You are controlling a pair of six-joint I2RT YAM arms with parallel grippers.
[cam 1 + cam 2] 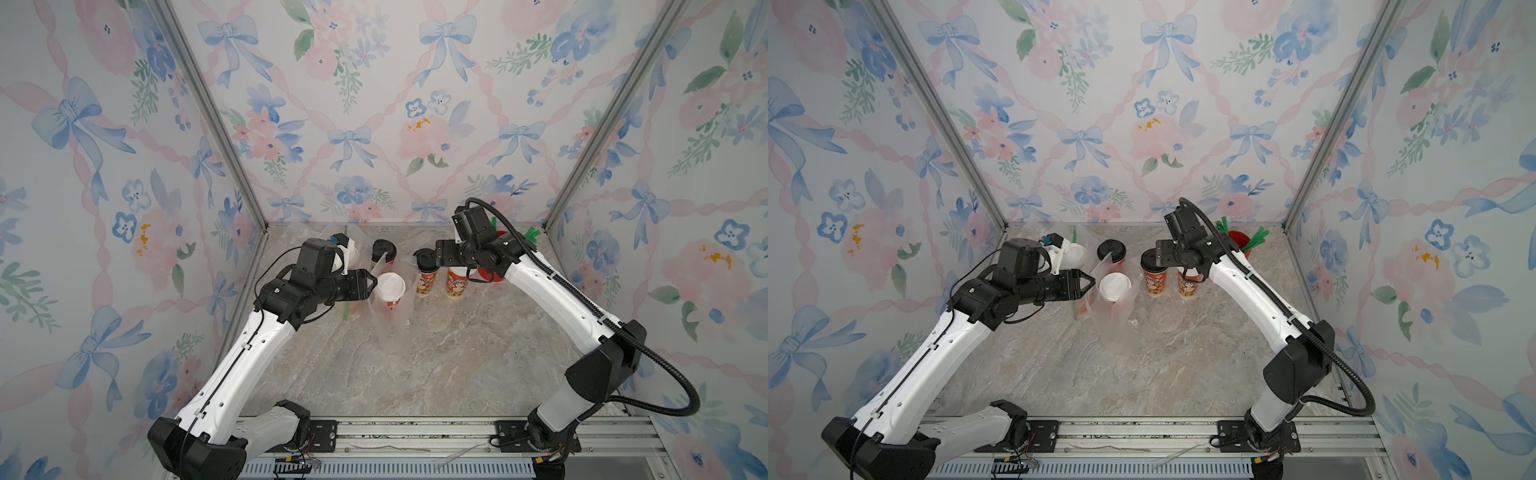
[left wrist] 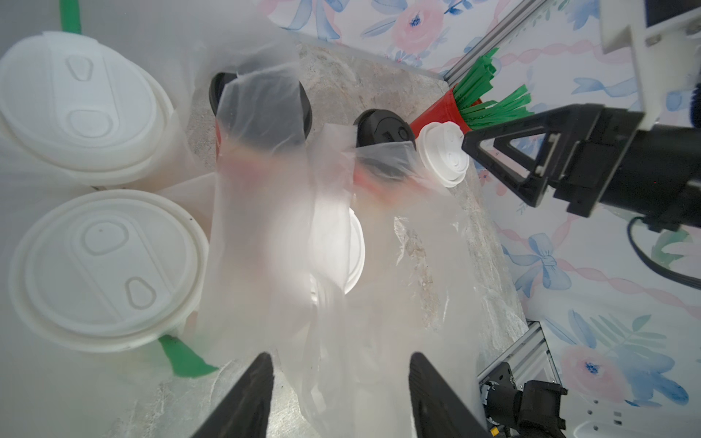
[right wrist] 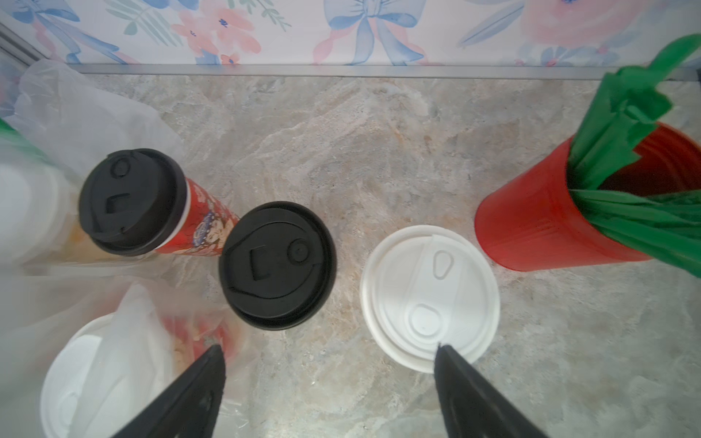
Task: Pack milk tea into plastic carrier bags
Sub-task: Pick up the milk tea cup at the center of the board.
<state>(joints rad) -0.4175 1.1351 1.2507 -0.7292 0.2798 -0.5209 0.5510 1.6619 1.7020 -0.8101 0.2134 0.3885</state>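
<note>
Your left claw [image 2: 340, 356] stood parted, gripping nothing, with film of the thin clear plastic carrier bag [image 1: 388, 328] hanging between its fingers. Inside that bag a tall red printed paper cup with a white dome lid [image 1: 390, 286] stood upright on the marbled grey bench [image 1: 457, 365]. Your right claw [image 3: 328, 347] was spread wide and empty over a black-lidded red printed cup [image 3: 277, 265], which stood on the bench just beside a white-lidded cup [image 3: 428, 299].
</note>
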